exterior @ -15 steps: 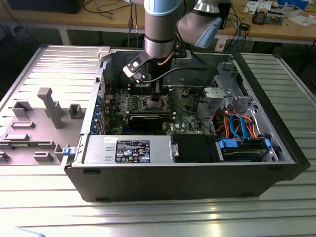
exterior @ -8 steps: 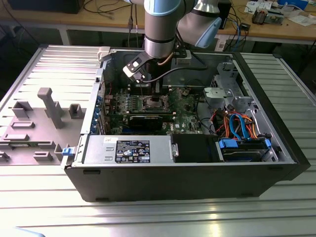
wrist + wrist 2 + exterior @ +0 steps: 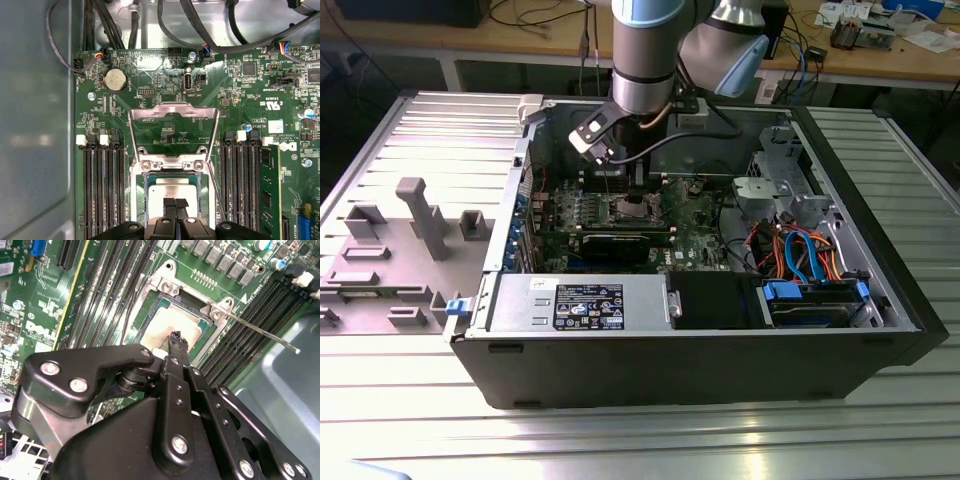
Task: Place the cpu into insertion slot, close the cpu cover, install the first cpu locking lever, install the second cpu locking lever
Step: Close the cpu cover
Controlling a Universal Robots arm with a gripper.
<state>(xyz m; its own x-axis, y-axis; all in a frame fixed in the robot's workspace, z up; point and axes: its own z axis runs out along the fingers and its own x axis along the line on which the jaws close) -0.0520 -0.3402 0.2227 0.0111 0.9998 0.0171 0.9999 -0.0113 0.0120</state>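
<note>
The cpu (image 3: 167, 192) lies flat in the insertion slot (image 3: 140, 196) on the green motherboard, its pale metal top showing in both wrist views (image 3: 162, 322). My gripper (image 3: 175, 202) hangs just over the chip's edge with its two black fingertips pressed together and nothing between them (image 3: 177, 337); I cannot tell if they touch the chip. The cpu cover (image 3: 172, 110) stands swung back from the socket, open. A thin wire locking lever (image 3: 260, 330) sticks out free beside the socket. In the exterior view the gripper (image 3: 636, 185) reaches down into the open computer case above the socket (image 3: 634, 208).
Black memory slots (image 3: 100, 190) flank the socket on both sides. A long black expansion card (image 3: 615, 243) lies near the socket. The power supply (image 3: 580, 303) and the drive cage with coloured cables (image 3: 800, 250) fill the case's near side. A grey fixture plate (image 3: 400, 240) lies at the exterior view's left.
</note>
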